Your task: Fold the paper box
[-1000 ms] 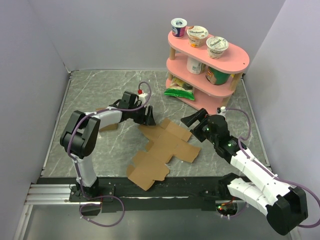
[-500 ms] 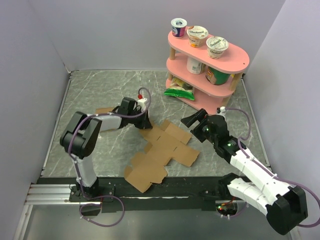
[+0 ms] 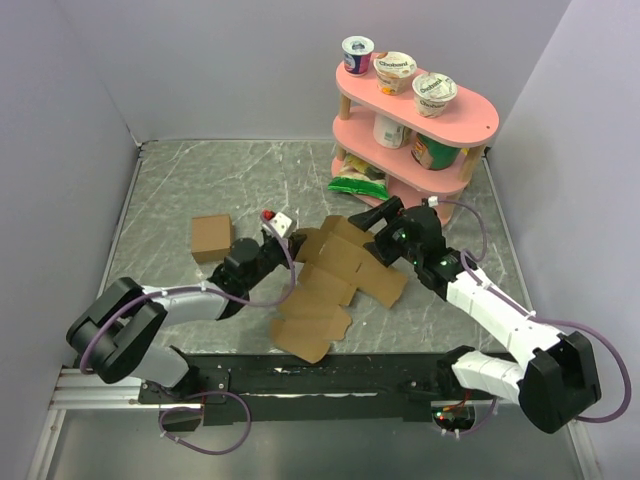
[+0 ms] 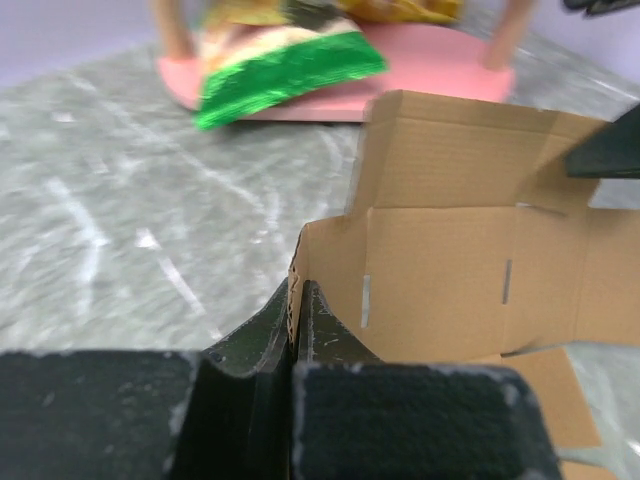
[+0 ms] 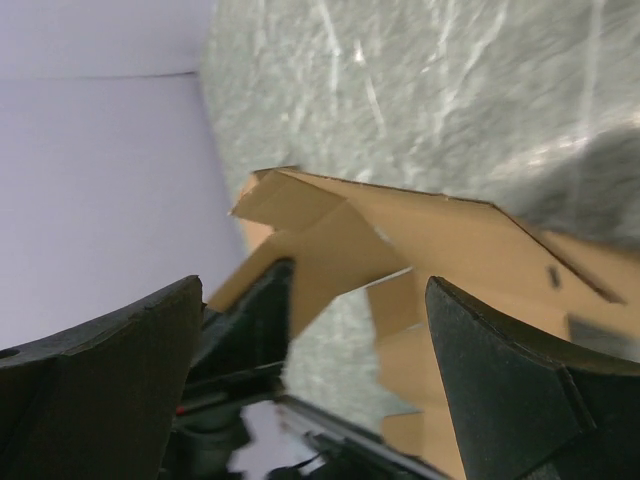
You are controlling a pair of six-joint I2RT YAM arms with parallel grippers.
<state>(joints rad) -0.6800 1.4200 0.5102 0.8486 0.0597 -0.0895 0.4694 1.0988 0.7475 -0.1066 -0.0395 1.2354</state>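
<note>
Paper box (image 3: 330,290), an unfolded cross-shaped sheet of plain brown cardboard with crease lines and rounded flaps, lies near the middle of the grey marbled table (image 3: 200,185), between the two arms. Its near end reaches close to the table's front edge, while its far left part is raised off the surface. The left claw (image 3: 285,248) reaches in low from the left, and its fingers are pressed together on the sheet's left edge; the left wrist view shows the cardboard edge pinched between the two dark fingers (image 4: 330,335), with a panel rising beyond them. The right claw (image 3: 378,228) hangs at the far right part of the sheet with its fingers spread wide apart, holding nothing; whether it touches the cardboard cannot be told. A small neat cardboard cube (image 3: 210,237) sits apart to the left of the sheet. At the table's far right stands a pink shelf (image 3: 470,125) carrying yoghurt cups (image 3: 396,70), with a green snack bag (image 3: 358,182) on its bottom level.
</note>
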